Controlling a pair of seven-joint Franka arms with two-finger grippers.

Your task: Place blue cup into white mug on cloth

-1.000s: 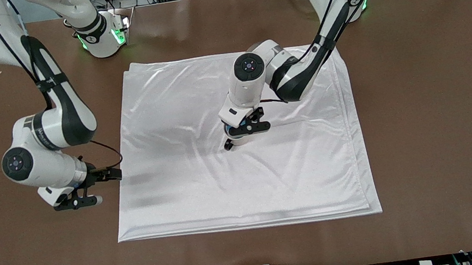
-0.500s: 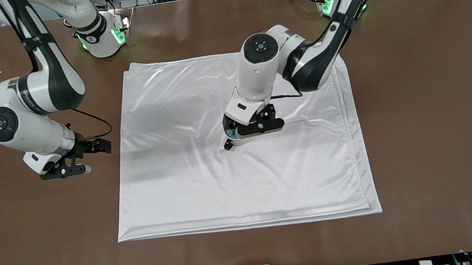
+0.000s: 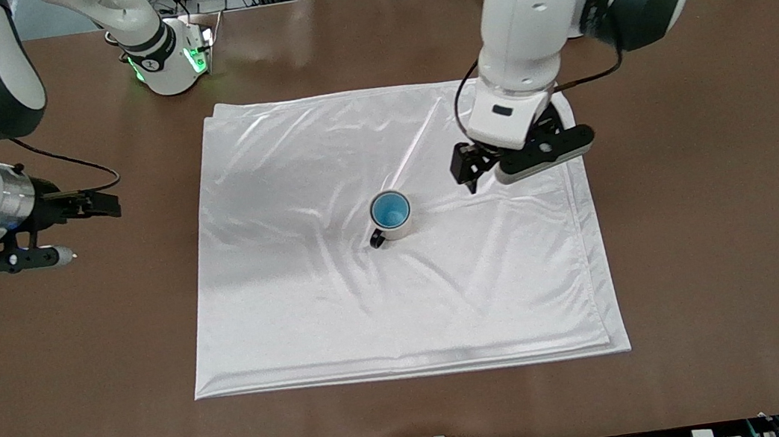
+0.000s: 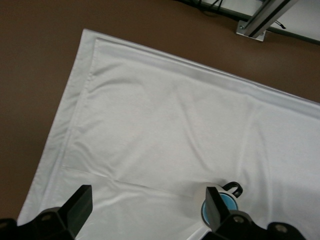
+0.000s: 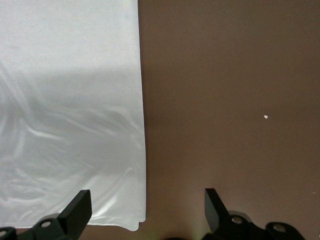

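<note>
Black, blocky fingers (image 4: 80,207) of the left claw (image 4: 147,205) stand spread wide with nothing between them. It hangs over the cloth (image 3: 372,311), near the edge toward the left arm's end of the bench (image 3: 734,203). In the front view that is about two o'clock from the white mug (image 3: 397,231).

The white mug is a small glazed cylinder standing upright near the middle of the cloth. Its black loop handle (image 3: 377,239) points to about seven o'clock in the front view. The blue cup (image 3: 390,211) sits nested inside it, so only a round, bright blue interior shows within the pale rim.

The cloth is a large square of shiny white satin, folded in layers with stepped hems along its edges. Soft creases run across it at an angle, most of them around the mug. It lies flat on the matte brown bench.

The right claw (image 5: 145,205) waits, fingers likewise spread and empty. It is over bare bench just off the cloth's edge toward the right arm's end, around nine o'clock from the mug in the front view. A tiny white speck (image 5: 265,117) lies on the brown surface below it.
</note>
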